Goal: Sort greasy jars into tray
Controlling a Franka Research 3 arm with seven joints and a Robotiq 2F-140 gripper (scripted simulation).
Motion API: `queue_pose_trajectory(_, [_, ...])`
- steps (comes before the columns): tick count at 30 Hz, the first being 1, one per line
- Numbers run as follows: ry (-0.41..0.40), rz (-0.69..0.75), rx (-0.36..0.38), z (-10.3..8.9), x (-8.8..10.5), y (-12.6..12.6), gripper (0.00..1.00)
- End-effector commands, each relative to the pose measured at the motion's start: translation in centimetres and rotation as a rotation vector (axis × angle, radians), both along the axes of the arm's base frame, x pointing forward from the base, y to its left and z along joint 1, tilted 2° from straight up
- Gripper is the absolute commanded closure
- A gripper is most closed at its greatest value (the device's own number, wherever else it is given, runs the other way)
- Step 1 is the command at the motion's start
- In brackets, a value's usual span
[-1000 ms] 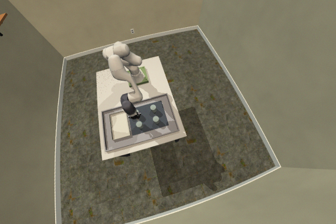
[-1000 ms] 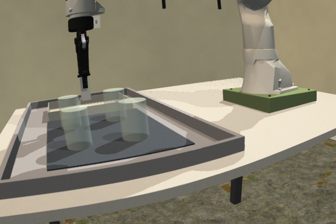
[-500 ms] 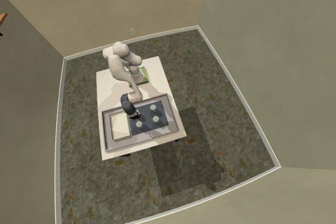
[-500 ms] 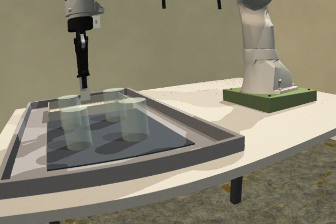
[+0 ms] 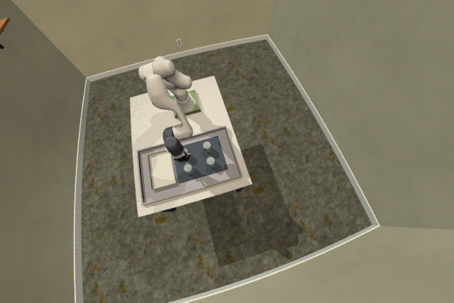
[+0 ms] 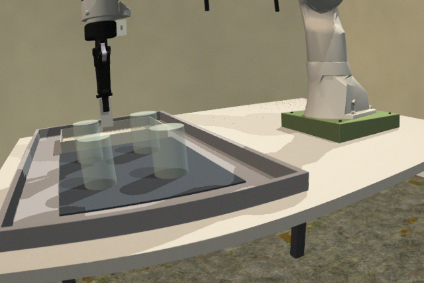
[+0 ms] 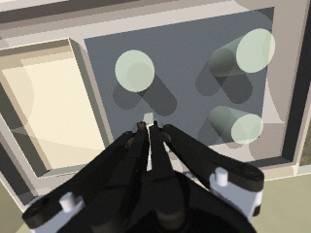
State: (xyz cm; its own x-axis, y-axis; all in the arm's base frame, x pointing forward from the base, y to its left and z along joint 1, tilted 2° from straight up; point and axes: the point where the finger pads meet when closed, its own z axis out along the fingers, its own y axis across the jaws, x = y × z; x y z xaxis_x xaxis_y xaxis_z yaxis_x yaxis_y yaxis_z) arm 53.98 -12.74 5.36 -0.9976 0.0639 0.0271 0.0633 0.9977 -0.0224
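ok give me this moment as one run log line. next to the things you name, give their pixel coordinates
tool (image 5: 186,158) (image 6: 107,125) (image 7: 150,119): shut, holding nothing, above mat (image 5: 199,171) (image 6: 136,191) (image 7: 180,49) | jars: four on mat | tray (image 5: 174,173) (image 6: 103,139) (image 7: 87,97): no jar inside | grease: cannot tell

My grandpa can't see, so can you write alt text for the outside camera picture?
Four glass jars stand upside down on a dark mat, while a robot's closed tool points down, holding nothing. A pale tray lies behind them.

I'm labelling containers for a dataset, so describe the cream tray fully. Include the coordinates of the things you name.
The cream tray (image 5: 163,170) (image 7: 51,112) is a shallow, open rectangle with low, thin walls, no jar inside. Its material is unclear. It lies flat within the grey raised border, beside the dark mat's edge, partly shadowed. The gripper isn't touching it.
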Motion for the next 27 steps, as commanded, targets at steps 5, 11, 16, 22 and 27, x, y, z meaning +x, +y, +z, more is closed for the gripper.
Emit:
queue_pose_trajectory(5, [0.003, -0.002, -0.003, -0.07, 0.05, -0.05, 1.00])
queue_pose_trajectory(11, [0.003, -0.002, -0.003, -0.07, 0.13, -0.06, 1.00])
queue_pose_trajectory(16, [0.003, -0.002, -0.003, -0.07, 0.18, -0.06, 1.00])
queue_pose_trajectory(22, [0.003, -0.002, -0.003, -0.08, 0.25, -0.07, 1.00])
queue_pose_trajectory(27, [0.003, -0.002, -0.003, -0.08, 0.31, -0.07, 1.00])
